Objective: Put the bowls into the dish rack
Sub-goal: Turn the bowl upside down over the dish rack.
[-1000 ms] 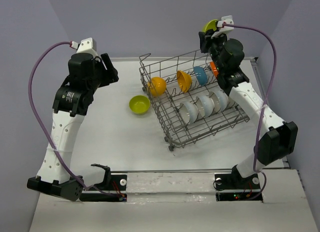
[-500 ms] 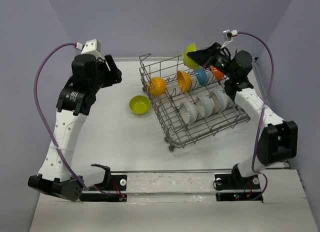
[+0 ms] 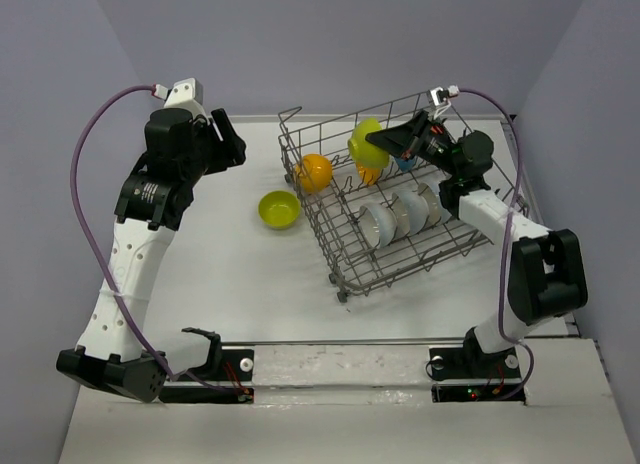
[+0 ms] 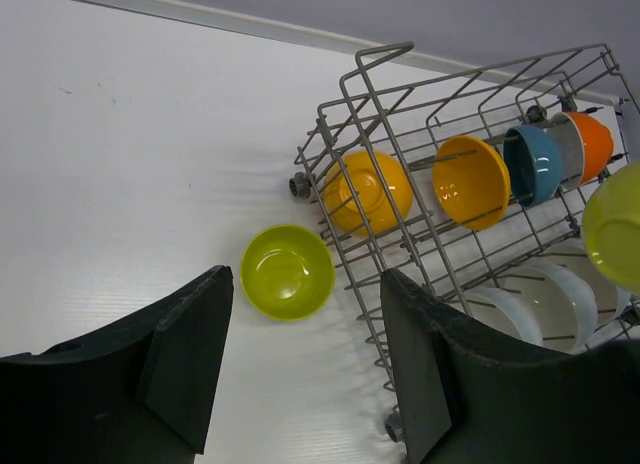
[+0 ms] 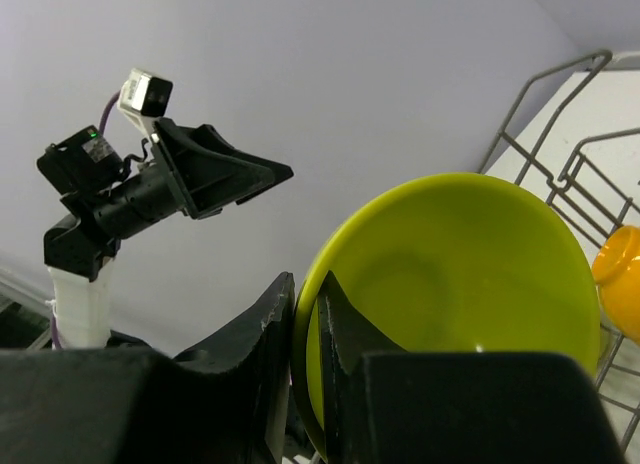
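The left gripper [image 4: 305, 329] has its two black fingers [image 4: 185, 359] wide apart, with nothing between them. Just ahead of the gap, a green bowl [image 4: 287, 272] sits open side up on the white table [image 4: 120, 134]. Ahead and to the right stands the grey dish rack [image 4: 430, 69]. In its far row, going right, are a yellow-orange bowl [image 4: 368, 192], an orange bowl [image 4: 470, 181], a blue bowl [image 4: 532, 162] and one more orange bowl [image 4: 588, 142], all on their sides. White bowls [image 4: 535, 304] stand just past the right finger. A second green bowl [image 4: 615, 224] shows far right, partly cut off.

lime bowl [image 3: 365, 142] tilted over dish rack [image 3: 400, 256]; 2nd lime bowl [image 3: 279, 209] upright beside it.
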Robot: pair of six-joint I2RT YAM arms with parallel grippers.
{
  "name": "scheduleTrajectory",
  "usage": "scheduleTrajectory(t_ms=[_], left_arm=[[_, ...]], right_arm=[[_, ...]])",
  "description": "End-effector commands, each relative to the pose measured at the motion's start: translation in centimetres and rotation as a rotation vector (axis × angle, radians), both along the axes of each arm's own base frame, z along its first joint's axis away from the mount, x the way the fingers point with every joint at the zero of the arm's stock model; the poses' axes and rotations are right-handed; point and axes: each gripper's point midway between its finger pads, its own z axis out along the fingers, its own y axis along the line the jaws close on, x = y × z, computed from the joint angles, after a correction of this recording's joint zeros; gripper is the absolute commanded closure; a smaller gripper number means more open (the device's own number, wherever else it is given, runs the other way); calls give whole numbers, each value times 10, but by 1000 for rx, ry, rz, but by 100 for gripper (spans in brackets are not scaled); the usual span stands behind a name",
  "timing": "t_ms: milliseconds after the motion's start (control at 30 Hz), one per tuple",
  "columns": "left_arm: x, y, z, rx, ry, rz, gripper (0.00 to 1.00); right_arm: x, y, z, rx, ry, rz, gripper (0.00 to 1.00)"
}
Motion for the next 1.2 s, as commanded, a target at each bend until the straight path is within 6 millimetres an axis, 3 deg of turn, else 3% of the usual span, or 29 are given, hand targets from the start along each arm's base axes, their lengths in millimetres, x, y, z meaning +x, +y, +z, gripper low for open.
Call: scheduleTrajectory(t_ms=[0, 367, 500, 767, 1167], left_arm=[[4, -1, 12, -17, -50, -5, 31], [2, -1, 13, -17, -52, -5, 31], [1, 0, 12, -17, -52, -5, 31], [0, 0, 11, -16, -51, -6, 31], [-2, -6, 11, -27, -48, -38, 31]], right_arm=[[-13, 17, 8, 28, -54, 95, 99], [25, 42, -48, -82, 82, 106, 99], [37, 51, -58, -110, 114, 128, 99], [38, 77, -75, -193, 156, 171, 99], [38, 89, -104, -200, 292, 222, 99]])
